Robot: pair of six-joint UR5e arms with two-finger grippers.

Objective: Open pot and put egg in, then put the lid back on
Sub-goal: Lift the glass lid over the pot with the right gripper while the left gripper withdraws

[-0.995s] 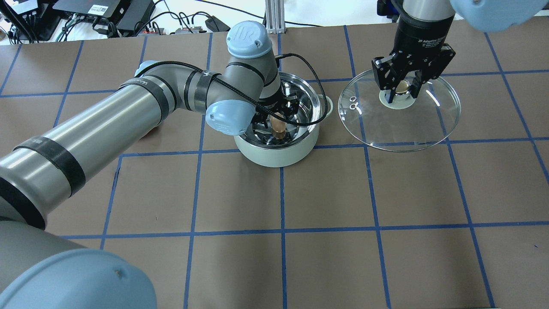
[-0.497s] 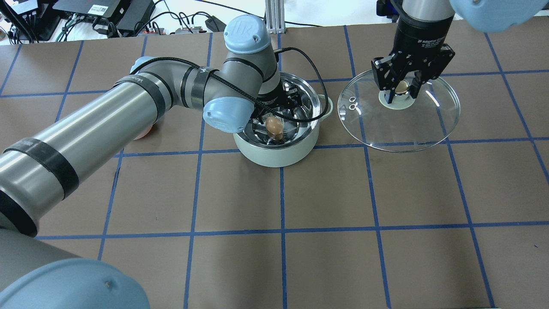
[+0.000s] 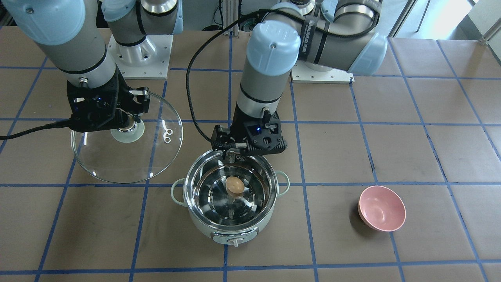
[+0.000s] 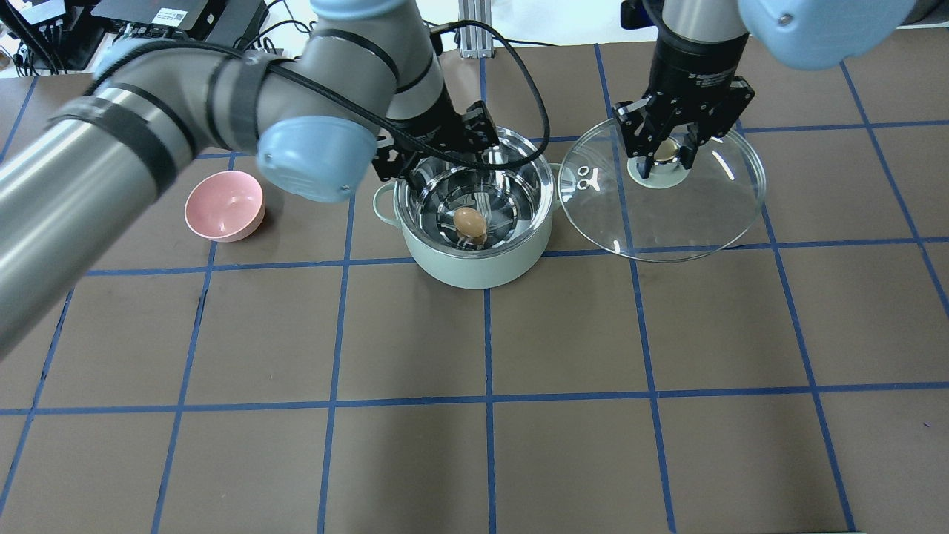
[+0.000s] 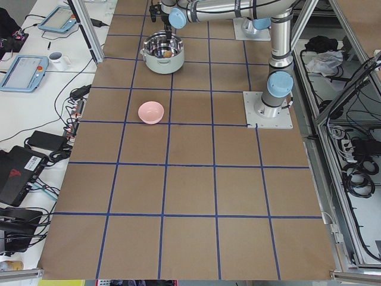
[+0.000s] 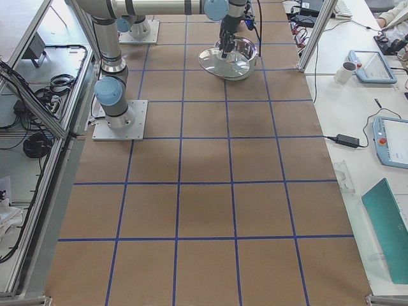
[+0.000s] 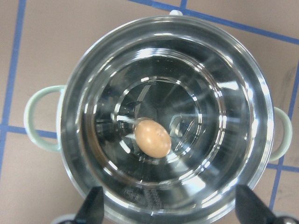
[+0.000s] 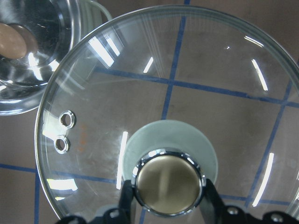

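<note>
Glass lid [image 4: 667, 215], pinched by its knob [image 8: 167, 179] in the right gripper [image 4: 665, 165], could clip the empty, wide-spread left gripper [image 3: 249, 150] hovering over the pot [image 3: 219, 232] holding the egg [image 3: 235, 184].

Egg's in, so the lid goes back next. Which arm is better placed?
Right. The right tool grips the lid by its knob; the left tool hangs open above the pot, holding nothing.

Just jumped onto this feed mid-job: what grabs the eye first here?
The egg lies alone on the shiny floor of the uncovered pot at the table's middle, with the open left gripper above its rim. On the robot's right of the pot, the right gripper is shut on the knob of the big glass lid, and a pink bowl sits off to the left.
</note>
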